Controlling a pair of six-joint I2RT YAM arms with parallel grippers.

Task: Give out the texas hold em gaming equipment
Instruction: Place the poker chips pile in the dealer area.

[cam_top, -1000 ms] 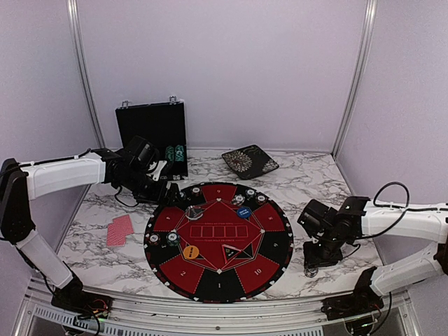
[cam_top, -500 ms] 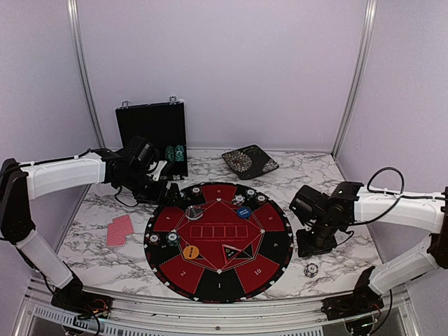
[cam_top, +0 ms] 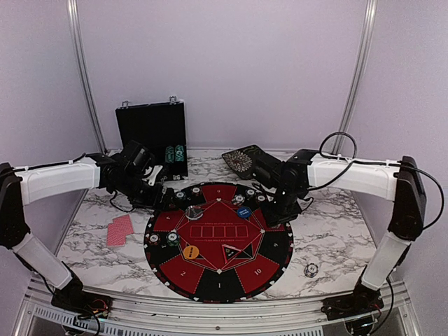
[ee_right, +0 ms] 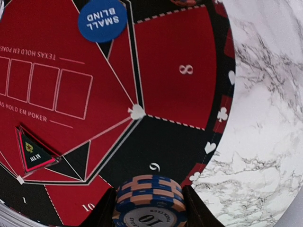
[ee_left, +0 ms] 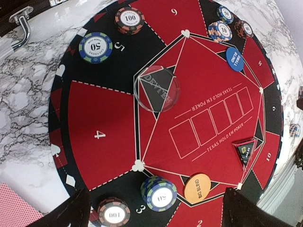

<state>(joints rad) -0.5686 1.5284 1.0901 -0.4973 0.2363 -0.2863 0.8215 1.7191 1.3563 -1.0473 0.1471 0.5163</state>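
My right gripper [ee_right: 150, 208] is shut on a short stack of blue-and-orange "10" chips [ee_right: 150, 196]. It hangs over the black sector marked 9 at the right of the round mat [cam_top: 218, 280]. My left gripper [ee_left: 156, 213] is open above the mat's left side, over a blue-green "50" stack [ee_left: 158, 194] and a "100" stack [ee_left: 113, 213]. An orange big-blind disc [ee_left: 197, 187], a clear dealer disc [ee_left: 156, 88] and a blue small-blind disc [ee_right: 102, 19] lie on the mat. More chip stacks [ee_left: 95, 47] sit along its rim. Red-backed cards [cam_top: 120, 229] lie on the marble to the left.
A black hinged case [cam_top: 151, 133] stands open at the back left with chips [cam_top: 175, 152] in front of it. A dark patterned pad [cam_top: 249, 162] lies behind the mat. One lone chip [cam_top: 311, 269] lies on the marble at the front right.
My right arm has risen from the front right of the table and swung left over the mat with the chip stack. One chip stayed on the marble. The left arm barely moved.
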